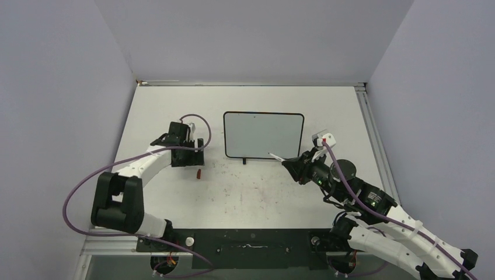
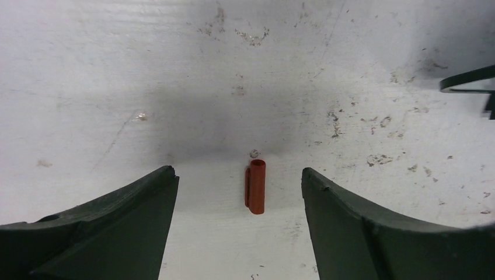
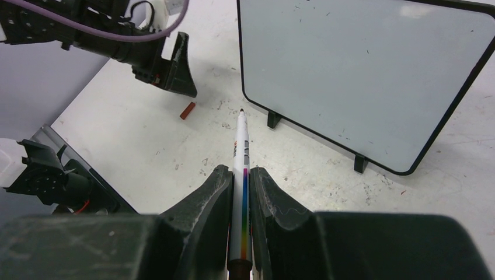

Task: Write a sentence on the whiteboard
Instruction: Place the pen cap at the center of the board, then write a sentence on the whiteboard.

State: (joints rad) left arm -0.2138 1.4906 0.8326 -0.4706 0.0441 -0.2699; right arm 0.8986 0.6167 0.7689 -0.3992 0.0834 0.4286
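Red cap [image 2: 255, 186], whiteboard [image 1: 264, 135], one each; left pincer [image 2: 237, 172] wide; right pincer [image 3: 240, 171] tight on marker [image 3: 241, 140].

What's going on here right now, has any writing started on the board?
Not yet. The right claw is shut on an uncapped marker, its tip close to the near edge of the whiteboard, which shows no writing. The left claw hangs open over the table, with a small red cap lying flat between its fingers, not gripped.
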